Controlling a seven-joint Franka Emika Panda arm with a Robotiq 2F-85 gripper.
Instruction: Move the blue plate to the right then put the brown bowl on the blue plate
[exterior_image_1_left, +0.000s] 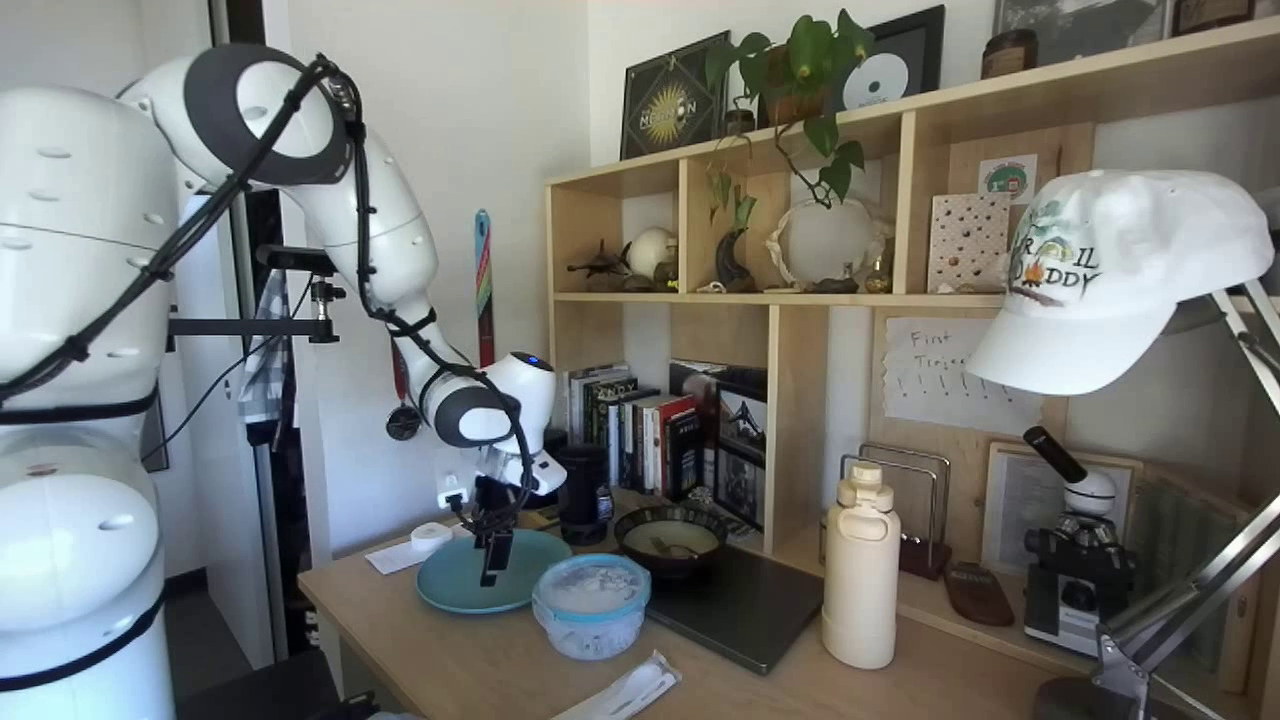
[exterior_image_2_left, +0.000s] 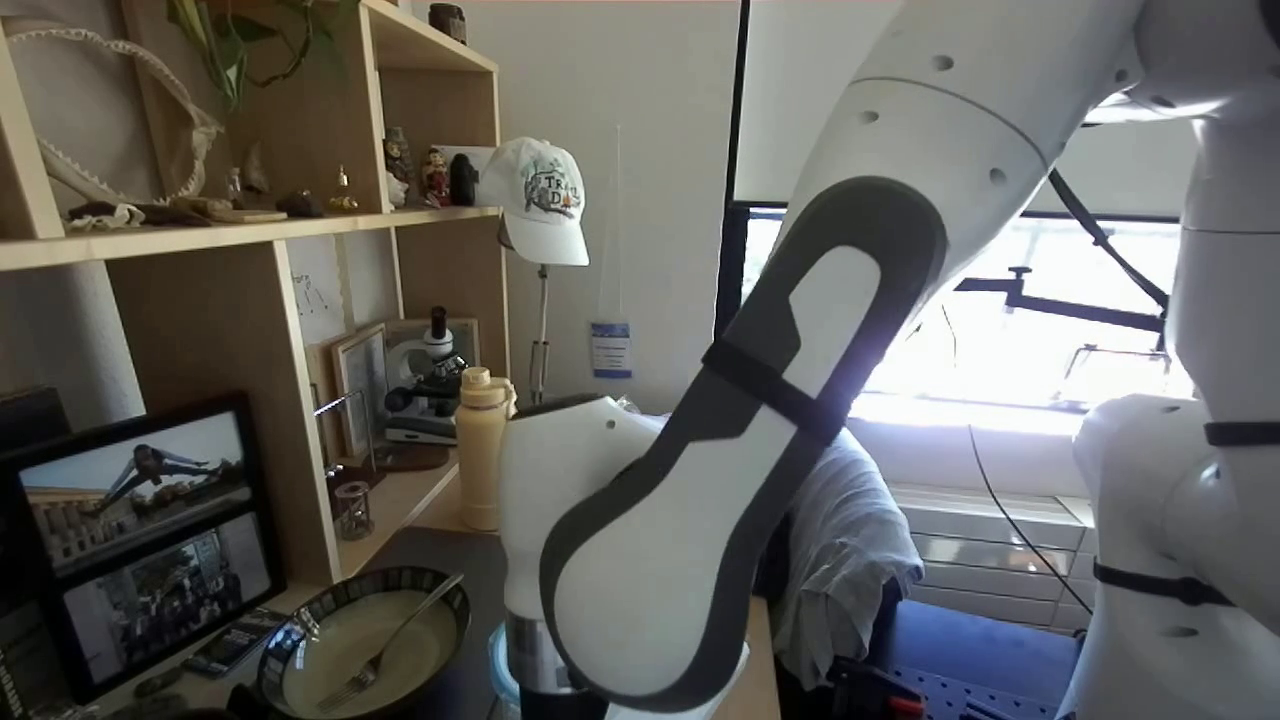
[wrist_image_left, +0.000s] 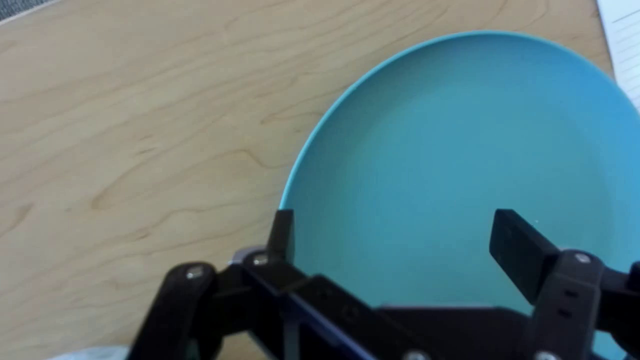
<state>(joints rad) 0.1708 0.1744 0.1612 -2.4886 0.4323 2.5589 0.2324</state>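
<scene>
Hard-edged and black, the gripper (wrist_image_left: 393, 216) is spread wide, holding nothing, over the smooth, round blue plate (wrist_image_left: 465, 150) on grained wood (wrist_image_left: 150, 150), right of centre in the wrist view. Lower left in an exterior view, the patterned-rim brown bowl (exterior_image_2_left: 372, 579) cradles a metal fork (exterior_image_2_left: 369, 669).

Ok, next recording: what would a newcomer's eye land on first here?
Probably the big white Franka arm, which cuts across the middle of an exterior view. Next, perhaps, the white baseball cap perched on the desk lamp, at the right of an exterior view. In the wrist view, likely the blue plate, filling much of the right half, with the open gripper over it.
</scene>
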